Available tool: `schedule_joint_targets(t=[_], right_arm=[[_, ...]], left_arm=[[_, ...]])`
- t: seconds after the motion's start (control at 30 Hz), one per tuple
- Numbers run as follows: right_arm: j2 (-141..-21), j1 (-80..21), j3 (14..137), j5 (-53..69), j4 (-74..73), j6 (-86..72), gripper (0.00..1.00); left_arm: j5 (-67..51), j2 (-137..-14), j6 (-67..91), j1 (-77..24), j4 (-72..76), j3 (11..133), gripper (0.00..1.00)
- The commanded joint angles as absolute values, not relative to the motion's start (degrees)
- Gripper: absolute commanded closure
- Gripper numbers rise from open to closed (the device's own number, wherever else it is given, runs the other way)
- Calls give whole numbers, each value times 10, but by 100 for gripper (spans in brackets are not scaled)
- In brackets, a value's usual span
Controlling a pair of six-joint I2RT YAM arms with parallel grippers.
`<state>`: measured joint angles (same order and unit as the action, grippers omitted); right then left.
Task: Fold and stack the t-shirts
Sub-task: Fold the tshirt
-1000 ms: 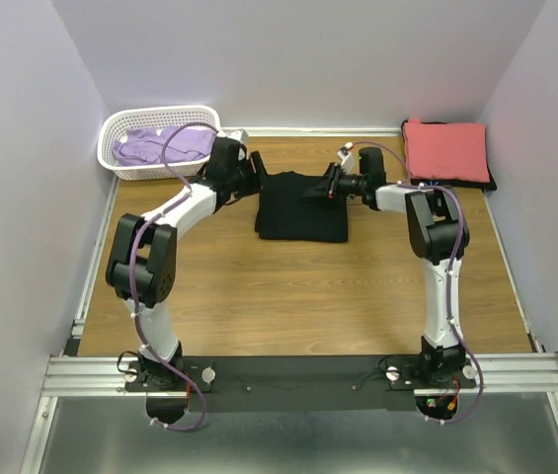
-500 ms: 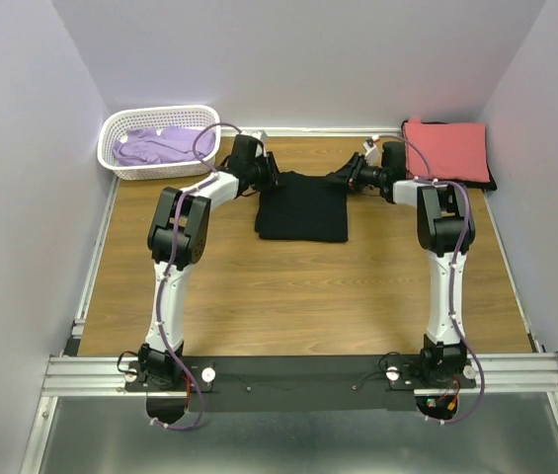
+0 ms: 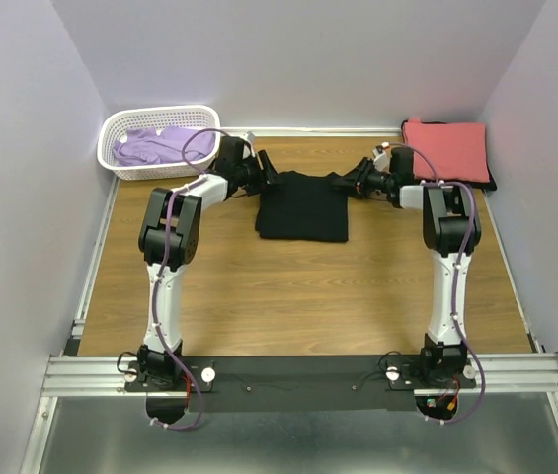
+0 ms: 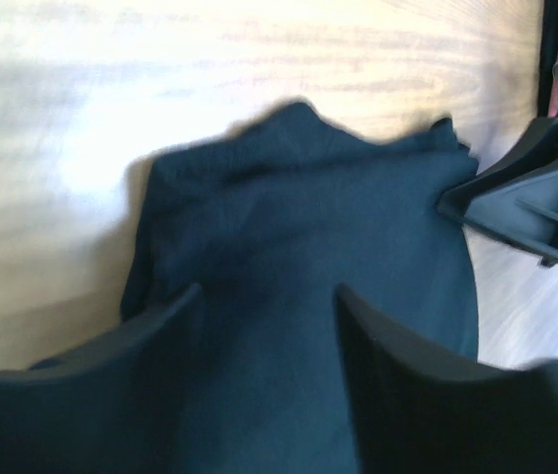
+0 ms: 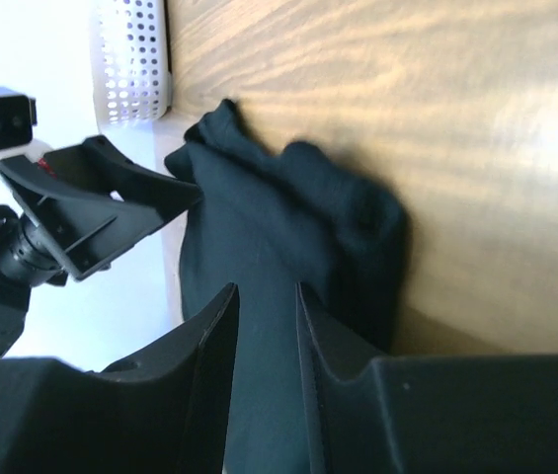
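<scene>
Both arms were out at the far edge of the black tee (image 3: 301, 209), one at each far corner. The right pincer (image 5: 264, 306) stood narrow, part open over the black cloth, with none gripped. That looked like smoothing at the corner. The left pincer (image 4: 269, 296) stood wide, with its fingers (image 4: 160, 331) well apart and black cloth in the gap and under it, and nothing showed it clamped.

The step looked like a straightening of the far edge for the next fold. The left pincer should leave its own far corner ungripped. Then both should move to the near corners, leaving the far edge flat so no crease runs across. The far edge should stay where it is.

The black tee lay flat on the table (image 3: 288, 296), toward its far side. It sat between the basket (image 3: 120, 133) with the lavender tee (image 3: 160, 146) on the left and the coral tee (image 3: 444, 148) on the right, apart from both. From each pincer the cloth spread away toward the arm bases, and the two pincers faced each other across its far edge.
</scene>
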<state>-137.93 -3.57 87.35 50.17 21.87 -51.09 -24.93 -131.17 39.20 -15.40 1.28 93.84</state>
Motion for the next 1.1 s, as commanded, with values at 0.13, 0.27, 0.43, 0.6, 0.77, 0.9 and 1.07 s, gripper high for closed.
schedule_joint_targets(t=[0.13,0.27,0.43,0.6,0.77,0.9,1.07], right_arm=[[-1240,-32,760,504,210,-479,62],[-1174,-52,688,520,219,-469,62],[-1155,-69,615,533,224,-442,62],[-1158,-74,573,541,227,-425,62],[-1158,-73,554,546,226,-409,62],[-1157,-73,547,546,226,-406,62],[-1155,-73,543,546,226,-406,62]], left_arm=[[-199,-1139,403,-160,24,802,14],[-191,-1073,411,-177,40,723,21],[-145,-1058,424,-181,54,639,29],[-125,-1070,419,-189,54,624,29],[-92,-1057,413,-207,49,613,28],[-25,-1047,399,-226,23,616,27],[25,-1061,387,-242,-15,638,27]])
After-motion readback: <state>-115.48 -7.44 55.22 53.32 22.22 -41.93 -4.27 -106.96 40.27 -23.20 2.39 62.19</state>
